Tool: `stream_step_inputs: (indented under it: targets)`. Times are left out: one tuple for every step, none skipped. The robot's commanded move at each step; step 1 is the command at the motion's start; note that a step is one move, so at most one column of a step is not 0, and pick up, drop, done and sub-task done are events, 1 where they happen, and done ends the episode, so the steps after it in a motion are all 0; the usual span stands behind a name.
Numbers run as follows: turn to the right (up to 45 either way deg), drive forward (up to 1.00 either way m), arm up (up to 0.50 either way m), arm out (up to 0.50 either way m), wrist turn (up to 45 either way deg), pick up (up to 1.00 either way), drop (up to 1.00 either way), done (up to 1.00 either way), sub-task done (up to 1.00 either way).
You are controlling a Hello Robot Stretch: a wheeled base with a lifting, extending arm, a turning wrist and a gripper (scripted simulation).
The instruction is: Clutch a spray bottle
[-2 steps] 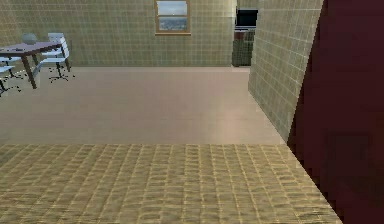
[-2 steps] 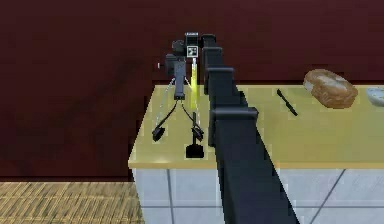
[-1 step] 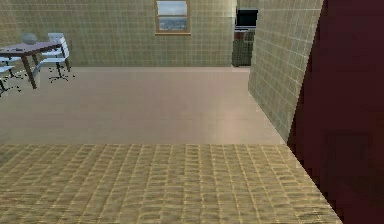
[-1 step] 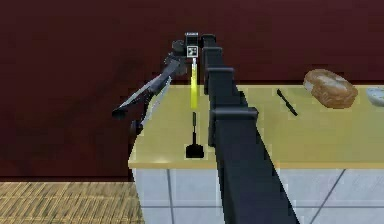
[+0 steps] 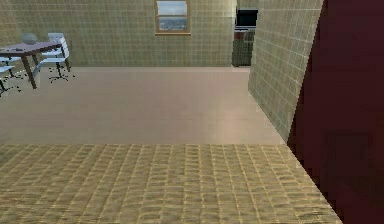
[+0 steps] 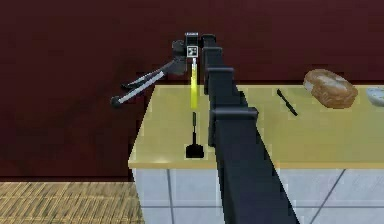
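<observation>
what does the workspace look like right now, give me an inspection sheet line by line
surface: pale yellow countertop on a white base, against a dark red wall
job's things: thin yellow upright thing, on the countertop by the arm; cannot tell whether it is the spray bottle
clutter: black spatula, brown loaf, thin dark stick, pale thing at the arm side view's right edge
grippers: gripper past the countertop's left edge, fingers against bare wall, holds nothing
cables: nothing seen
surroundings: table with chairs, window, tiled walls
</observation>
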Motion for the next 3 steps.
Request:
stream_step_inputs:
  targets:
    - [0.0,0.00,0.00,0.00,45.0,0.00,0.00,0.00,0.00]
    - [0.0,0.00,0.00,0.00,45.0,0.00,0.00,0.00,0.00]
    - [0.0,0.00,0.00,0.00,6.0,0.00,0.00,0.00,0.00]
